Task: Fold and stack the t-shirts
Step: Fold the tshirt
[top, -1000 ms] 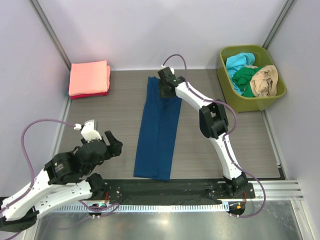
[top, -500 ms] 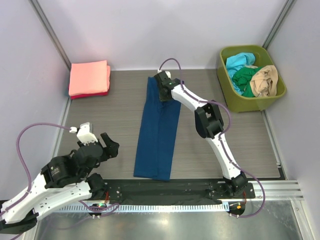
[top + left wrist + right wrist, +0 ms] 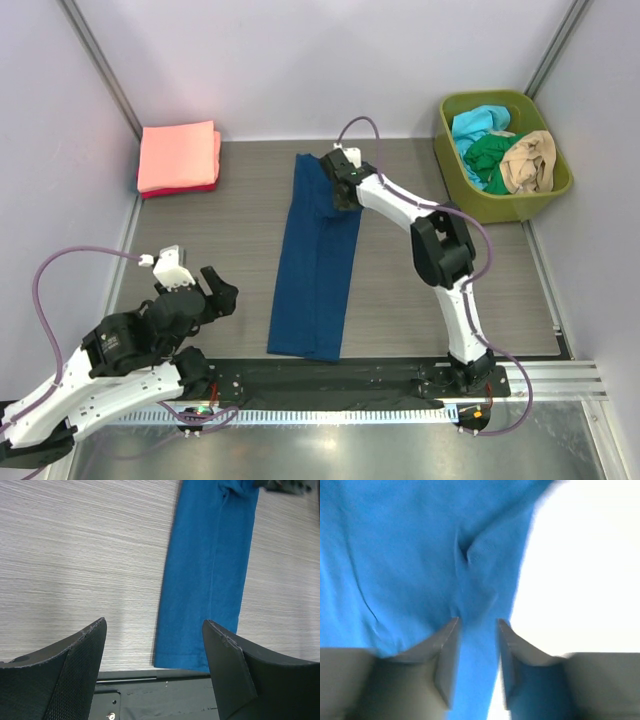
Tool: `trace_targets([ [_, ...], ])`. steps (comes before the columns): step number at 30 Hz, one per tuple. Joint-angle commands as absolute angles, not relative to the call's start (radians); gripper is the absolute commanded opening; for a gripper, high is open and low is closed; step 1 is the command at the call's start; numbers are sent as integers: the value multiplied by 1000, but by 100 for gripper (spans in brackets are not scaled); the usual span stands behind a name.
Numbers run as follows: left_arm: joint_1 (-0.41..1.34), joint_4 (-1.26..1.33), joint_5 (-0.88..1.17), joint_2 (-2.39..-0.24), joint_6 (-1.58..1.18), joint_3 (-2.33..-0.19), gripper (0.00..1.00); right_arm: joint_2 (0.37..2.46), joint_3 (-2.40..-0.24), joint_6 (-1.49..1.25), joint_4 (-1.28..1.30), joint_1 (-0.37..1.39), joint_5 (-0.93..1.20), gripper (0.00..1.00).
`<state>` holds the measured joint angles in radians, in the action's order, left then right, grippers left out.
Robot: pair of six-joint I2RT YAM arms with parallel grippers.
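The navy blue t-shirt (image 3: 315,270) lies as a long narrow strip down the middle of the table; no print shows. It also shows in the left wrist view (image 3: 210,570). My right gripper (image 3: 345,195) is at the strip's far right corner. In the right wrist view (image 3: 477,630) its jaws stand close together with the puckered blue cloth (image 3: 420,540) between them. My left gripper (image 3: 218,288) is open and empty, raised at the near left, apart from the shirt's near end (image 3: 155,630). A folded salmon-pink tee (image 3: 178,155) lies on a red one (image 3: 190,188) at the far left.
A green bin (image 3: 500,205) at the far right holds crumpled cyan (image 3: 478,122), green (image 3: 485,155) and tan (image 3: 530,160) tees. Grey walls close in the table on both sides. A black strip (image 3: 330,375) runs along the near edge.
My right gripper has shifted left, then right and a little nearer along the shirt's far end. My left arm barely moved, then stayed still.
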<state>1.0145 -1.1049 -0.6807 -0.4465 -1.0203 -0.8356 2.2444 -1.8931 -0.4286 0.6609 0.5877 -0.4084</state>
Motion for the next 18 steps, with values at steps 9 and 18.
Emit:
trace_targets([
  [9,1014,-1028,-689,-589,-1000,-804,77,1856,-1409,-626,557,595,-460,78],
  [18,990,-707,-546,-813,-980,-693,81,1874,-1364,-658,370,519,-132,80],
])
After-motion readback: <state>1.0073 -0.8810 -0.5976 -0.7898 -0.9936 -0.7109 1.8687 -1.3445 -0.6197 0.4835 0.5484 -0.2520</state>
